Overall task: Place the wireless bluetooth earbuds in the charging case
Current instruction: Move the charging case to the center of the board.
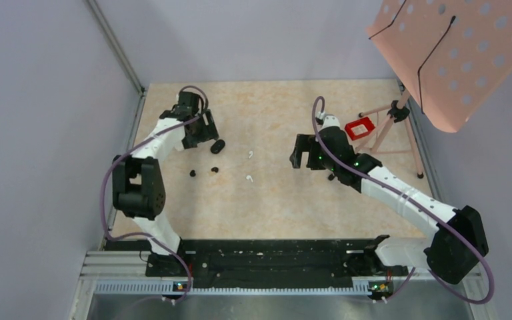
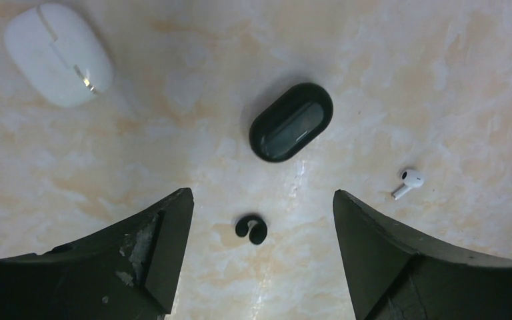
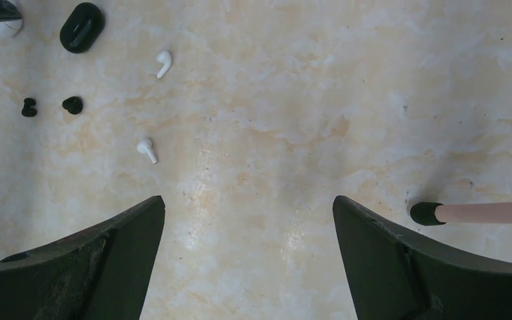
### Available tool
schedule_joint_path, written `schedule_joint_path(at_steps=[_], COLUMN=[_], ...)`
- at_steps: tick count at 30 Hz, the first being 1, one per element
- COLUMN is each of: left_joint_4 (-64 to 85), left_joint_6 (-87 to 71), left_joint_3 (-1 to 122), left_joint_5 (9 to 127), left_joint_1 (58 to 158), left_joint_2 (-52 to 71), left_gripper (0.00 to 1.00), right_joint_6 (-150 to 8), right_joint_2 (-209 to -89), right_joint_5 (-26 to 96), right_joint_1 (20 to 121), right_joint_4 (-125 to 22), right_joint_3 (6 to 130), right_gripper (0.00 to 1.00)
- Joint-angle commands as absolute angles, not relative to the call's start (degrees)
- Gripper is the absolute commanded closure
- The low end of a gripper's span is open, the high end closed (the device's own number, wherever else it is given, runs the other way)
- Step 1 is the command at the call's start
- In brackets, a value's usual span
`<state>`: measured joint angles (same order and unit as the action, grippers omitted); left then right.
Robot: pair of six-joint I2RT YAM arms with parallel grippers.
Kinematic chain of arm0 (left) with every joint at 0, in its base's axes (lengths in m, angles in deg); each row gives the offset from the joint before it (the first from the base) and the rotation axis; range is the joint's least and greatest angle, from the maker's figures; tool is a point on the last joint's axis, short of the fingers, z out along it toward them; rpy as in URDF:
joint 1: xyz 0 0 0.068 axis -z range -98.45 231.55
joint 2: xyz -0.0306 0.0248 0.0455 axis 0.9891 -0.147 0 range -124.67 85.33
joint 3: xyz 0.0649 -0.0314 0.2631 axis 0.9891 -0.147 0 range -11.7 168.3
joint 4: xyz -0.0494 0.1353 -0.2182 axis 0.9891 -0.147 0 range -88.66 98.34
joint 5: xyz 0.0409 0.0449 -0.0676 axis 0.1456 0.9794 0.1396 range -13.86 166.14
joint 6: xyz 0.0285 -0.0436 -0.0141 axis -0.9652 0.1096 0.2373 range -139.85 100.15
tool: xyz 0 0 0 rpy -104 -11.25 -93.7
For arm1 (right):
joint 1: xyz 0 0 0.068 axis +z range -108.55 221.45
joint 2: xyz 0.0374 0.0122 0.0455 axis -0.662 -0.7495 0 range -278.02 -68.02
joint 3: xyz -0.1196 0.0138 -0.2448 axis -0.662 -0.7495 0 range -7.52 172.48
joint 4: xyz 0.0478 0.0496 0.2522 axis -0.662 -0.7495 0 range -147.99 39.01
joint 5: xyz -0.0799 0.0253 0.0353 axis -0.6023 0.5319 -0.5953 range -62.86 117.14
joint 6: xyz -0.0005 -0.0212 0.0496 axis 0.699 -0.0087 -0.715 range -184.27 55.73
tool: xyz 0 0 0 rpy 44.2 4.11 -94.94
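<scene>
Spread wide, holding nothing: left gripper (image 2: 259, 197) above a small black rounded earbud (image 2: 251, 229), near the closed glossy black oval charging case (image 2: 291, 122); right gripper (image 3: 249, 200) above beige marbled tabletop (image 3: 273, 100), well apart from two white stemmed earbuds (image 3: 147, 150) and another black bud (image 3: 29, 107).

Tabletop (image 2: 440, 80) smooth, marble-patterned beige with slight sheen, black charging case (image 2: 291, 122) glossy plastic, white case (image 2: 59, 53) smooth satin plastic, white earbud (image 2: 408, 182) glossy, left end effector (image 2: 261, 197) fingers (image 2: 153, 247) matt, scuffed.
</scene>
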<state>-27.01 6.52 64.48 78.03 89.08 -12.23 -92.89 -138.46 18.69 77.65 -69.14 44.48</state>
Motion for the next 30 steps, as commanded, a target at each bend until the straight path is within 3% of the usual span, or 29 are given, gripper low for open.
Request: schedule_joint_path(at_steps=[1,3,6,18,30], left_joint_4=[-27.03,-28.63,-30.65,-29.90,-30.75], left_joint_6=[2.58,1.04,-0.49,-1.08,3.53], left_joint_3=[71.49,74.51,78.00,79.24,78.02], left_joint_5=[76.40,73.67,71.30,69.71,82.47], left_joint_1=[90.18,90.33,90.49,94.22,99.21], left_joint_2=[-18.82,-22.55,-26.91,-33.43,-32.59], left_gripper=[0.13,0.06,0.03,0.08,0.19], right_joint_6=[-93.64,-94.06,-94.64,-95.95,-95.95], right_joint_2=[-135.83,-135.64,-135.82,-136.42,-137.02], right_joint_5=[18.69,18.54,18.82,19.42,21.91], right_joint_1=[78.01,78.01,78.06,78.02,78.01], right_joint_4=[-67.83,-67.78,-67.85,-67.73,-66.28], right_joint_3=[44.36,44.10,43.96,43.81,42.90], right_gripper=[0.04,0.04,0.04,0.05,0.05])
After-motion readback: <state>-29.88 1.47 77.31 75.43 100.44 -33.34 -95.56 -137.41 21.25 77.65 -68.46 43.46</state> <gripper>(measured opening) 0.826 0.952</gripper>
